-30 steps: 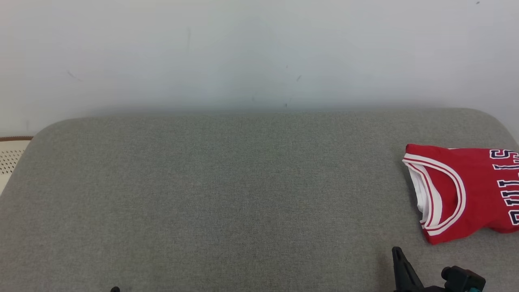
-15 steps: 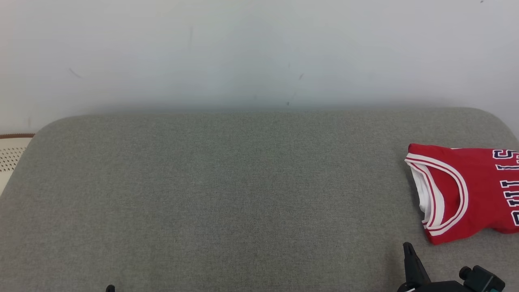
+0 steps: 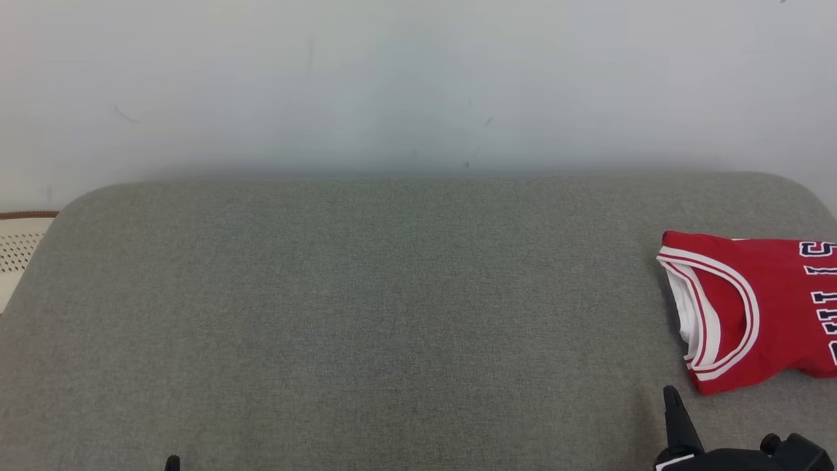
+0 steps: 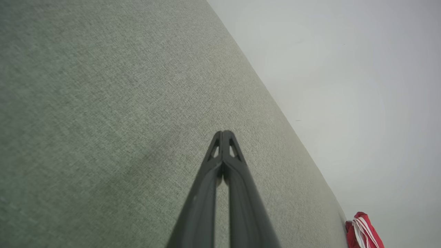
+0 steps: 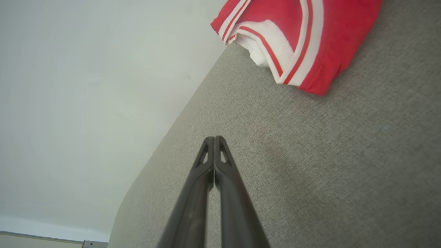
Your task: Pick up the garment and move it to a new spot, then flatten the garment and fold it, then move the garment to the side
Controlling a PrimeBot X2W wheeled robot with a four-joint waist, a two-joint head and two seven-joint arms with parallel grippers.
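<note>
The garment (image 3: 765,307) is a red jersey with white and red trim and dark letters, lying folded at the right edge of the grey fabric surface (image 3: 366,314); it also shows in the right wrist view (image 5: 296,38) and small in the left wrist view (image 4: 363,232). My right gripper (image 3: 670,392) is shut and empty, its tip just in front of the garment's near corner, apart from it (image 5: 214,138). At the bottom left edge of the head view sits my left gripper (image 3: 172,462), shut and empty over bare fabric (image 4: 224,132).
A pale wall (image 3: 418,78) rises behind the surface. A perforated cream object with a brown rim (image 3: 19,245) sits beyond the surface's left edge. The grey surface has rounded far corners.
The head view has shifted slightly. Both grippers have shifted slightly; the right one has slid right. The garment has not moved on the surface.
</note>
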